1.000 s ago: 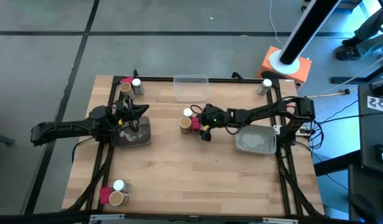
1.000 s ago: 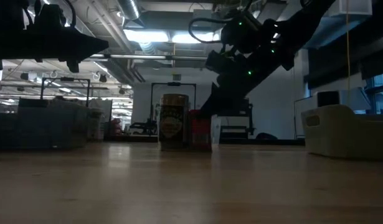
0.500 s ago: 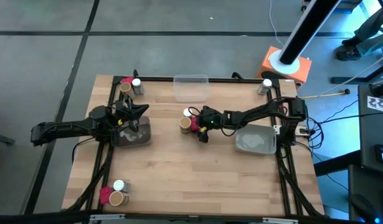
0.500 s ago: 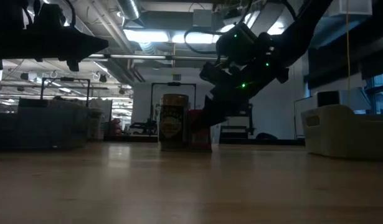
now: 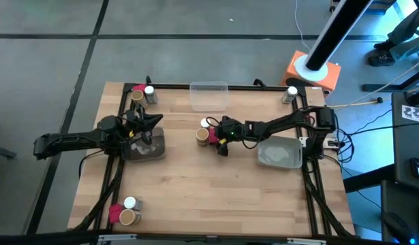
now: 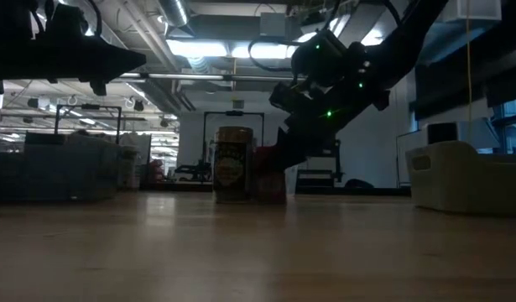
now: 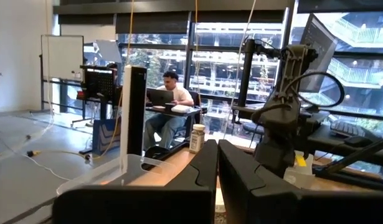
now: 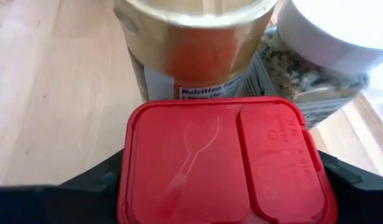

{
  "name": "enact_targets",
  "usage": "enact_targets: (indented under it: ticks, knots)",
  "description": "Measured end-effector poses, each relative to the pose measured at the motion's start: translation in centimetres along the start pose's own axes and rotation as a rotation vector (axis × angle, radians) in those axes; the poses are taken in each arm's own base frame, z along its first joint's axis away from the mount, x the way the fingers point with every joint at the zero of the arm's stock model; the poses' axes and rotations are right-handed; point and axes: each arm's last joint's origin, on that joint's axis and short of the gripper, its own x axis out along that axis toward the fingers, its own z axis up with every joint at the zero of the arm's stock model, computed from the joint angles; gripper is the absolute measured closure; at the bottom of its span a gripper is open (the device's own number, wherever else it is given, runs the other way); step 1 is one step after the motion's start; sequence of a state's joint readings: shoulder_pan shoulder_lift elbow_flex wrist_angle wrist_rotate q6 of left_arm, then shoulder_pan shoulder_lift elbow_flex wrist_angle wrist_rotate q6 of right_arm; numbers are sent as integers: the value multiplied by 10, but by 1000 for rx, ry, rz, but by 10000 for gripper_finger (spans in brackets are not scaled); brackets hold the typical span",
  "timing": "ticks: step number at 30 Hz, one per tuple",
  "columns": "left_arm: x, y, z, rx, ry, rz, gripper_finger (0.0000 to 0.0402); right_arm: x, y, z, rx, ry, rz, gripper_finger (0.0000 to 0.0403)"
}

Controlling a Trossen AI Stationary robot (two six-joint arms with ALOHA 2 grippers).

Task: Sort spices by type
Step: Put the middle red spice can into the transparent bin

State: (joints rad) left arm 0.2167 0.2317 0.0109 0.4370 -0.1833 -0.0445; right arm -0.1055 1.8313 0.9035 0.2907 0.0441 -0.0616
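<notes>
A red-capped spice container (image 8: 222, 155) stands at the table's middle beside a tan-brown spice jar (image 5: 203, 136) and a clear spice jar with a white cap (image 5: 206, 123). My right gripper (image 5: 219, 137) slants down over the red one, a finger on each side of its cap. In the low view the red container (image 6: 270, 174) rests on the table next to the tan jar (image 6: 232, 164). My left gripper (image 7: 217, 168) is shut and holds nothing, raised over the left grey bin (image 5: 144, 144). My right gripper has the red container's cap (image 8: 132, 168) between its two fingers, one finger (image 8: 85, 183) against each side, with no gap showing. The fingers slant down from the table's right side. The container stands upright with its base on the table.
Three more spice containers stand at the far left corner (image 5: 140, 93) and three at the near left corner (image 5: 124, 212). A single jar (image 5: 291, 93) is at the far right. A clear tray (image 5: 209, 95) sits at the far edge, and a second grey bin (image 5: 279, 151) at the right.
My right gripper has sunk a little and come down around the red container, which has stayed on the table.
</notes>
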Motion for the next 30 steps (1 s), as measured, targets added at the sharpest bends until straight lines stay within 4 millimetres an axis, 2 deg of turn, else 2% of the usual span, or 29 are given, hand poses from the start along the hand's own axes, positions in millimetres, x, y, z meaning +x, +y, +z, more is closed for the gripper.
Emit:
enact_targets:
  ticks: [7, 16, 30]
  knots:
    - [0, 0, -1, 115, 7, 2, 398, -31, -7, 19, -21, -10, -34, 105]
    - [0, 0, -1, 180, 7, 3, 398, -62, -45, 31, -48, -33, -124, 105]
    - [0, 0, -1, 207, 7, 2, 398, -71, -91, 34, -65, -132, -136, 105]
